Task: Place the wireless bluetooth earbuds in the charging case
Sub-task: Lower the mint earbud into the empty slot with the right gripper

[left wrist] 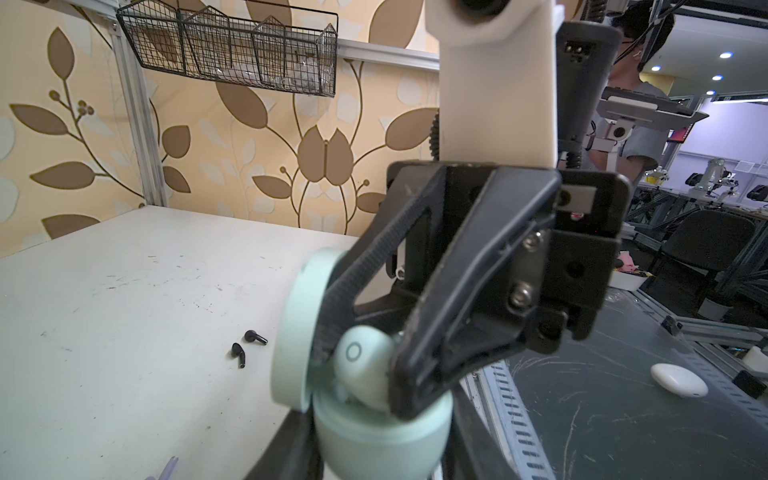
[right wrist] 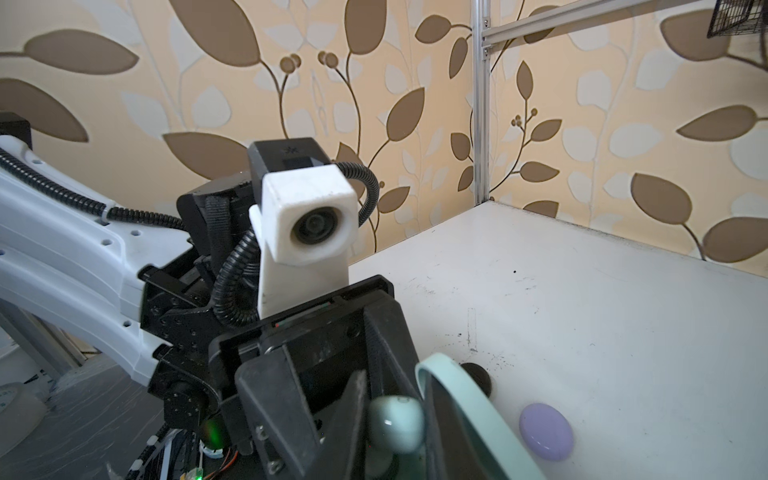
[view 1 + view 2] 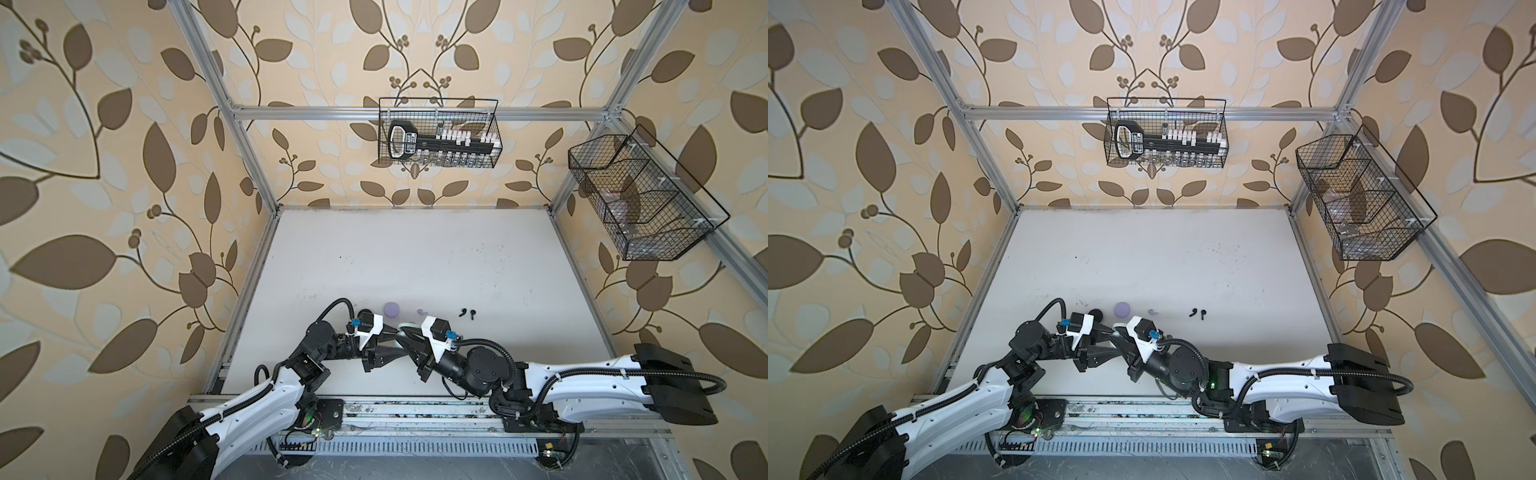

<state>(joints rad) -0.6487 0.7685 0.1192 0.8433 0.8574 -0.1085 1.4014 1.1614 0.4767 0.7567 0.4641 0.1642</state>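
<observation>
Mint earbud (image 1: 358, 354) pinched by right gripper (image 1: 361, 374) at mouth of open case (image 1: 374, 432); case clamped by left gripper (image 1: 382, 455); lower centre in both top views.

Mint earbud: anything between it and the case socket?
Nothing visible. The mint earbud, pinched in the right gripper, sits at the mouth of the open case; the lid stands open beside it. The socket itself is hidden under the earbud.
</observation>
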